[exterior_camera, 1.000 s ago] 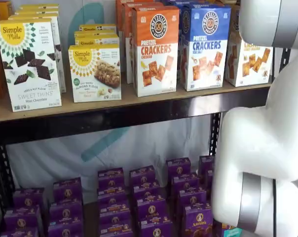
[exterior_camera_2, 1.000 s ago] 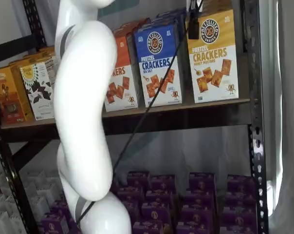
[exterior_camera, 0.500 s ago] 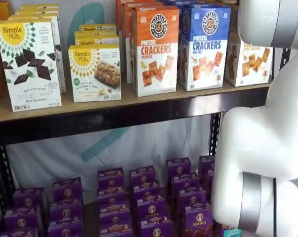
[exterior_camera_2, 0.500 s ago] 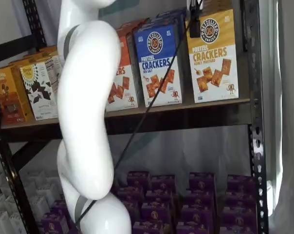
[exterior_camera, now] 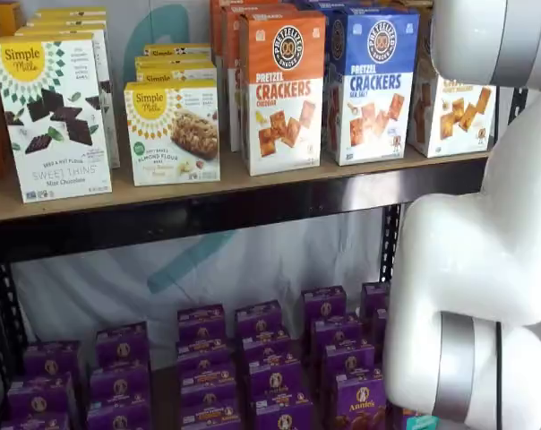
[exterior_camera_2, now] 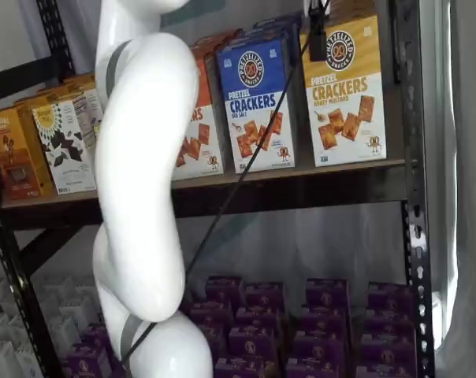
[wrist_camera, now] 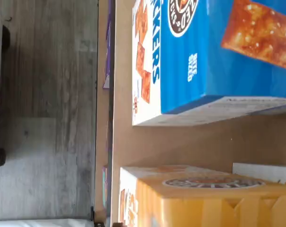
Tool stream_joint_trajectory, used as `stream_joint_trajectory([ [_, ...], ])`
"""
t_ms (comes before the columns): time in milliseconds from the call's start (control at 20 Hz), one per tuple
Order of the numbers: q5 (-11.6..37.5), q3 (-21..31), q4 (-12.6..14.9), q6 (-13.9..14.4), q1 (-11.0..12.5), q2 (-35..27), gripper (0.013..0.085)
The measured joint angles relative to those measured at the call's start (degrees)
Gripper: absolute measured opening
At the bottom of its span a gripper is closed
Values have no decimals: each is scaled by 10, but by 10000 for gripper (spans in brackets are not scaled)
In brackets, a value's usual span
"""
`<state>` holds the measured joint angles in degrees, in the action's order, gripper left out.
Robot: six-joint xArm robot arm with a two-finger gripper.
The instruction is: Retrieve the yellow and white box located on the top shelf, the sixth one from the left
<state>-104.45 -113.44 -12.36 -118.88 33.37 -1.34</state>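
The yellow and white box (exterior_camera_2: pixel 344 94) stands upright at the right end of the top shelf (exterior_camera_2: pixel 301 175), beside a blue cracker carton (exterior_camera_2: pixel 254 102). In a shelf view the arm covers part of it (exterior_camera: pixel 450 112). In the wrist view its yellow top (wrist_camera: pixel 204 198) is close, with the blue carton (wrist_camera: pixel 218 56) beside it and bare shelf board (wrist_camera: pixel 181 142) between them. The gripper (exterior_camera_2: pixel 317 35) shows only as a dark finger with a cable, hanging in front of the box's upper left corner. No gap between fingers shows.
An orange cheddar carton (exterior_camera: pixel 282 90) and white Simple Mills boxes (exterior_camera: pixel 51 116) stand further left on the shelf. Purple boxes (exterior_camera: pixel 253 358) fill the lower level. The white arm (exterior_camera_2: pixel 139 173) stands in front of the shelves. A black upright (exterior_camera_2: pixel 411 157) is right of the box.
The arm has drifted slightly to the right, and the dark finger has shifted a little right and up. The boxes have not moved.
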Motion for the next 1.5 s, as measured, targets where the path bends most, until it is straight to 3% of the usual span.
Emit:
stream_joint_trajectory([
  [200,-1,2,2,1,-2,0,850],
  [300,-2,1,1,2,-2,-1,770],
  [500,-2,-1,3,2,-3,-2,690],
  [1100,-3,-8,3,4,-4,-8,690],
  [1250,-5,-11,3,4,-4,-9,610],
  [1500,-2,-10,5,1,-2,-7,610],
])
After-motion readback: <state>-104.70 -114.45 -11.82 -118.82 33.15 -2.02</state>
